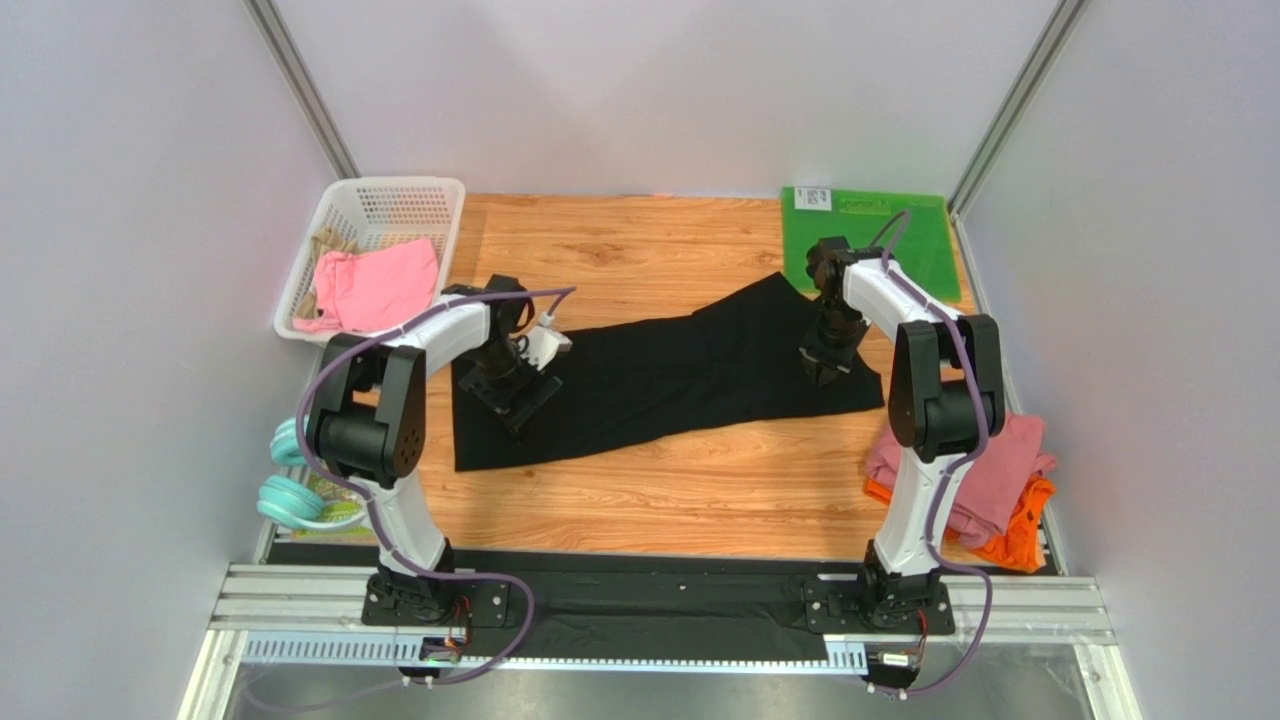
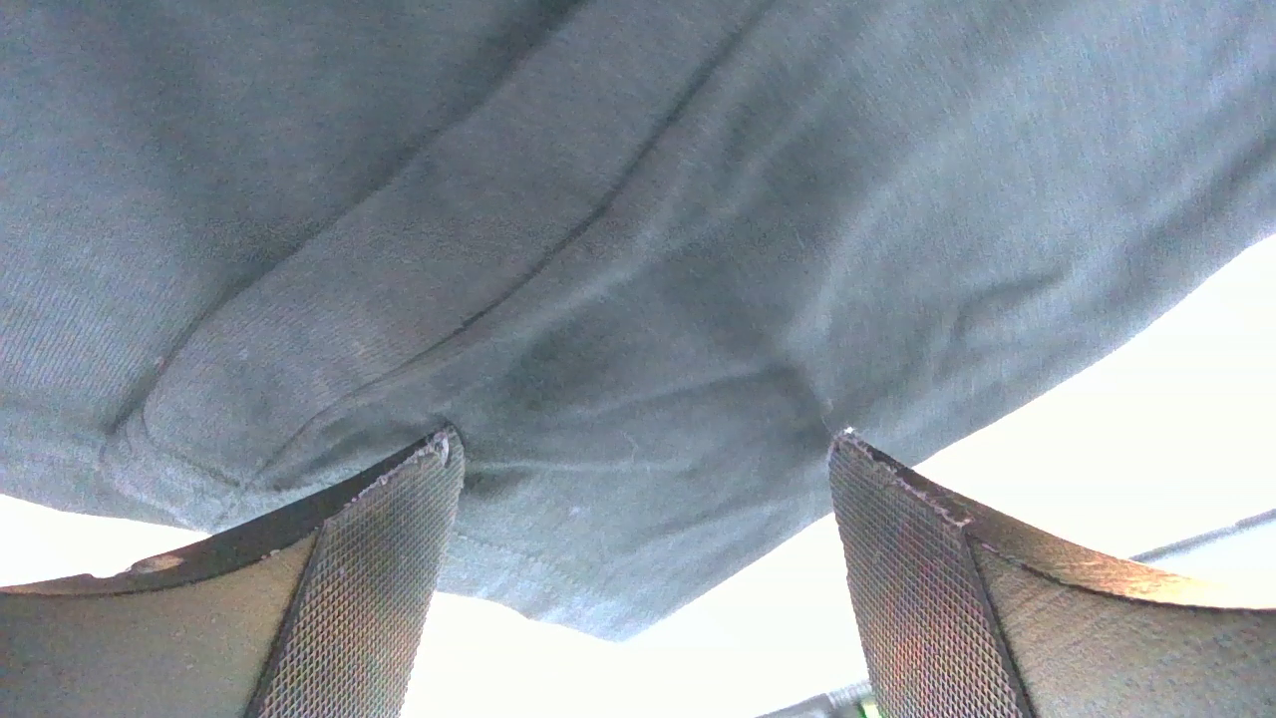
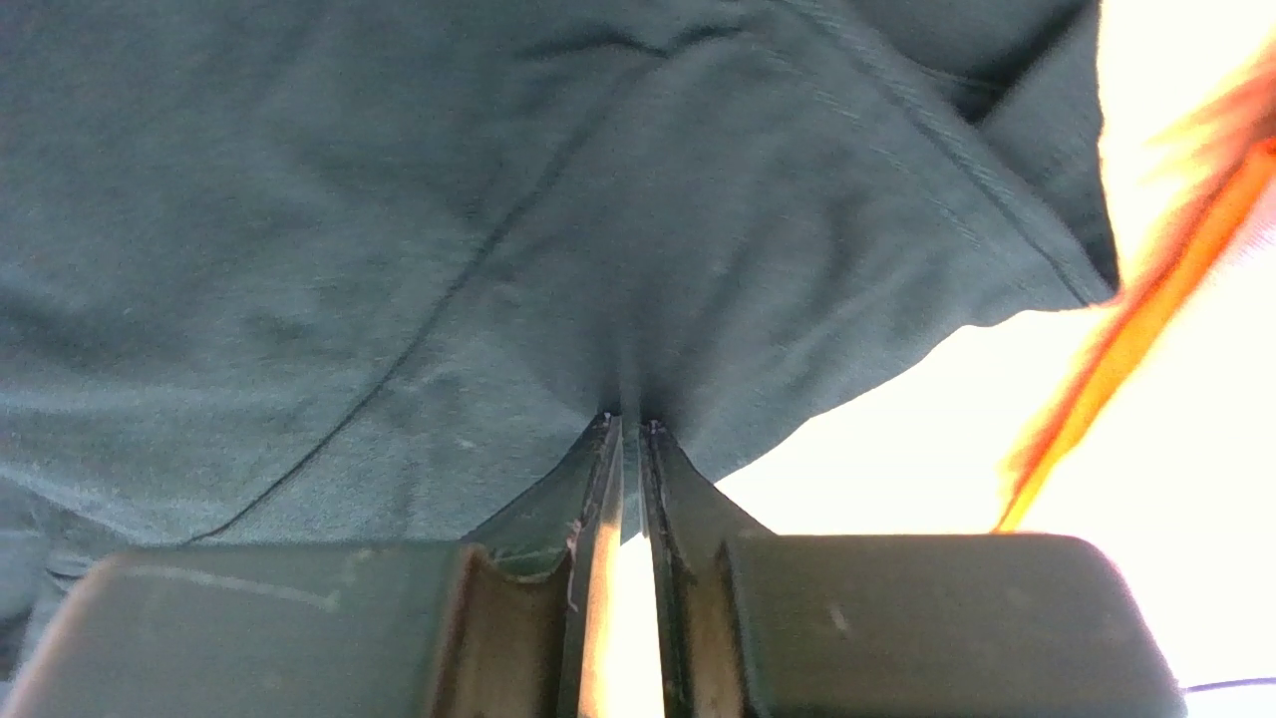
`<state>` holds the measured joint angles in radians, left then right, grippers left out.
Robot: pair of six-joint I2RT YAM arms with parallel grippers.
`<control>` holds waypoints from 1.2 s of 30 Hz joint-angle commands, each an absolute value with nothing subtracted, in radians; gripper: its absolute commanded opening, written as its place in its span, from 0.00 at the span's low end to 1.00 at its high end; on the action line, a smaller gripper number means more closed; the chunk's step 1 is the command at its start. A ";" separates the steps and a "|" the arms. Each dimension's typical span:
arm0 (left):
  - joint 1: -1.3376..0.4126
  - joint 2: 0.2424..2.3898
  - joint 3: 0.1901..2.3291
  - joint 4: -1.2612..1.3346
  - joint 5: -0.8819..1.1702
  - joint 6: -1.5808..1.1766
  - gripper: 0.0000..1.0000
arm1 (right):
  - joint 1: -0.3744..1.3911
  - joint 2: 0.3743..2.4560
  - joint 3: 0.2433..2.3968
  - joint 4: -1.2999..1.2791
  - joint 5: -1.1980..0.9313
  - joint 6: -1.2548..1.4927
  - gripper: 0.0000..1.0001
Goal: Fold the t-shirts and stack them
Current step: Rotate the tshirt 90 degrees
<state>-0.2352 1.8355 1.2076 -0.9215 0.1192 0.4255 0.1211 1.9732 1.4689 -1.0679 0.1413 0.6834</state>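
The large black t-shirt (image 1: pixel 676 375) lies spread in a long band across the middle of the table. My left gripper (image 1: pixel 511 393) is down on its left end with the jaws wide open; in the left wrist view the cloth (image 2: pixel 644 255) sits against both fingertips (image 2: pixel 375 584) and nothing is pinched. My right gripper (image 1: pixel 827 360) is at the shirt's right end and is shut on a fold of the cloth (image 3: pixel 450 225). A dusty-pink shirt (image 1: pixel 984 465) lies folded on an orange one (image 1: pixel 1022 537) at the right edge. The chest print is hidden.
A white basket (image 1: pixel 428 203) at the back left holds a pink garment (image 1: pixel 376 285). A stiff green mat (image 1: pixel 879 233) lies at the back right. Teal headphones (image 1: pixel 293 495) lie at the left edge. Grey walls close in both sides.
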 commanded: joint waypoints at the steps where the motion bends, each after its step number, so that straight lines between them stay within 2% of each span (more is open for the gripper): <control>1: -0.242 1.724 1.126 -1.037 0.207 0.459 0.96 | 0.110 1.913 1.457 -1.086 0.175 0.675 0.14; 6: -0.253 1.631 1.060 -1.052 0.216 0.453 0.96 | 0.089 1.937 1.491 -1.074 0.147 0.658 0.13; 16: -0.371 1.592 1.092 -1.106 0.256 0.400 0.97 | 0.089 2.192 1.784 -1.146 0.095 0.664 0.06; 24: -0.371 1.608 1.327 -1.040 0.072 0.420 0.99 | 0.094 2.125 1.735 -1.131 0.107 0.663 0.06; 28: -0.371 1.724 1.371 -0.970 -0.080 0.457 0.99 | 0.094 2.050 1.668 -1.114 0.123 0.664 0.06; 36: -0.371 1.891 1.396 -0.976 -0.095 0.472 0.99 | 0.092 1.988 1.600 -1.106 0.172 0.650 0.05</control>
